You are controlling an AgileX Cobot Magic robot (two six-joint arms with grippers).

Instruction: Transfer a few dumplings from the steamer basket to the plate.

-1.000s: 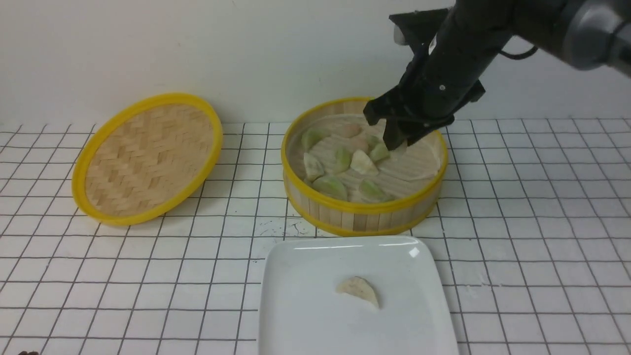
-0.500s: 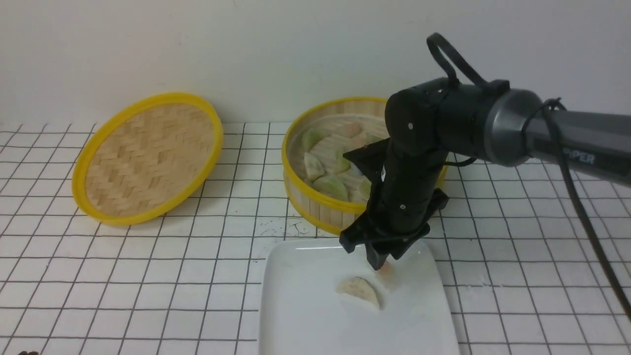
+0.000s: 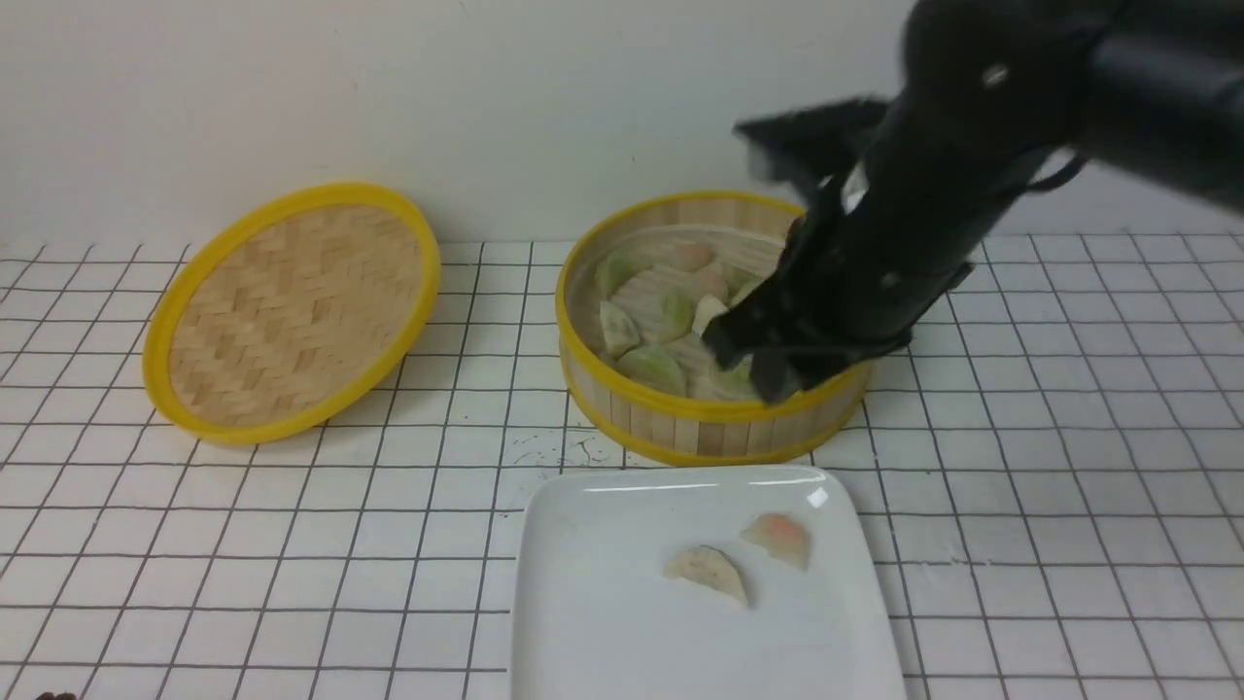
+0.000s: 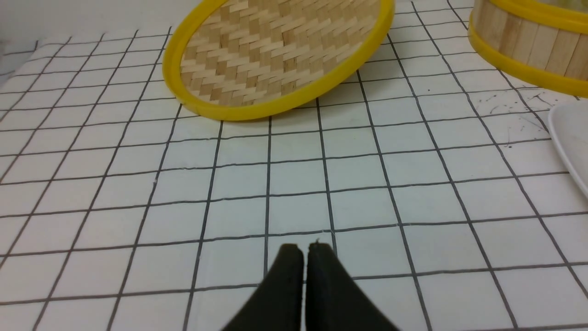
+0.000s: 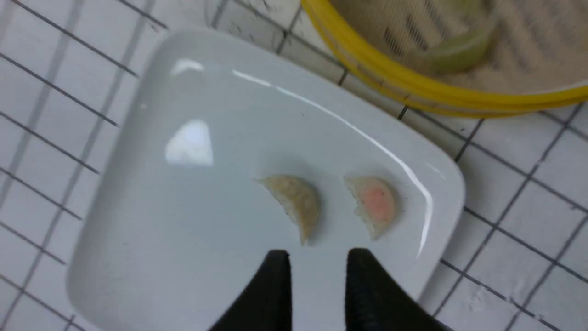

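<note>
The white table with its black grid lines (image 3: 292,544) carries everything. Nearest me sits the glossy white square plate (image 3: 603,642); just beyond it, apart from it, stands the round bamboo steamer basket with yellow rims (image 3: 680,428). Well off to its left the shallow woven yellow-rimmed lid (image 3: 292,311) leans tilted.

My right arm, blurred, hides the basket's right side. My right gripper (image 5: 317,257) hangs above the plate with its jaws a little spread and nothing between them. My left gripper (image 4: 303,250) hovers low over bare tiles near the lid, jaws pressed together.

Several pale green and pinkish half-moon dumplings (image 3: 649,367) lie scattered on the basket floor, pointing every which way. Two lie on the plate, right of its middle: a whitish-beige dumpling (image 3: 708,572) and a pinkish-orange-centred dumpling (image 3: 777,538), side by side, not touching. Both long axes run slantwise, from far left to near right.
</note>
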